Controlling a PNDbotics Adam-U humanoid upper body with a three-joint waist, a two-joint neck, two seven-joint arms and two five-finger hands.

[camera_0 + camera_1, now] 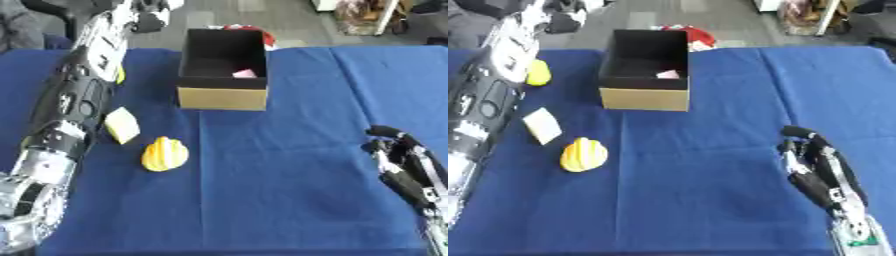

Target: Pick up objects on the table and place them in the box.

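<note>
The black-lined cardboard box is sitting open at the far middle of the blue tablecloth, with a small pink object lying inside near its right wall. Something red is peeking out just behind it. 3 things are waiting on the cloth: a yellow ridged fruit-like toy, a pale yellow block just beside the left arm, and a yellow rounded object further back. The left hand is reaching up past the far edge (can't tell its fingers). The right hand is resting near the lower right, relaxed and unclenched, holding nothing.
</note>
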